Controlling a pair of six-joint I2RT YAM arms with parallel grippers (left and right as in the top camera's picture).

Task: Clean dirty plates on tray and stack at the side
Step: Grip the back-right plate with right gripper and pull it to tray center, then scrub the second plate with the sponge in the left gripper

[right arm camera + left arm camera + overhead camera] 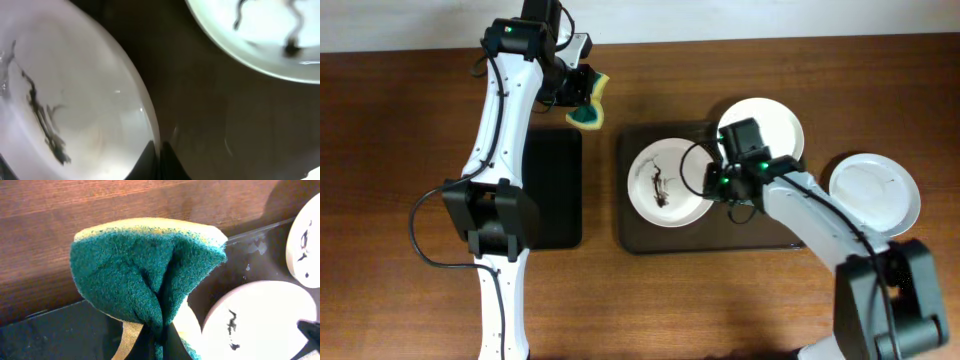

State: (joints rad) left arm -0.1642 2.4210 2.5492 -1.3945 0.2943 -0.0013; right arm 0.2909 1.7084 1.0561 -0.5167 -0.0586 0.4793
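Observation:
A dirty plate (658, 183) with dark smears lies on the left part of the dark brown tray (640, 240). My right gripper (713, 184) is shut on this plate's right rim (150, 125). A second dirty plate (775, 122) sits at the tray's back right, partly under the right arm; it also shows in the right wrist view (260, 35). A plain white plate (876, 193) lies on the table right of the tray. My left gripper (582, 95) is shut on a green and yellow sponge (150, 275), held above the table behind the trays.
A smaller black tray (552, 190) lies left of the brown tray, under the left arm. The wooden table (400, 150) extends to both sides. A light wall edge runs along the back.

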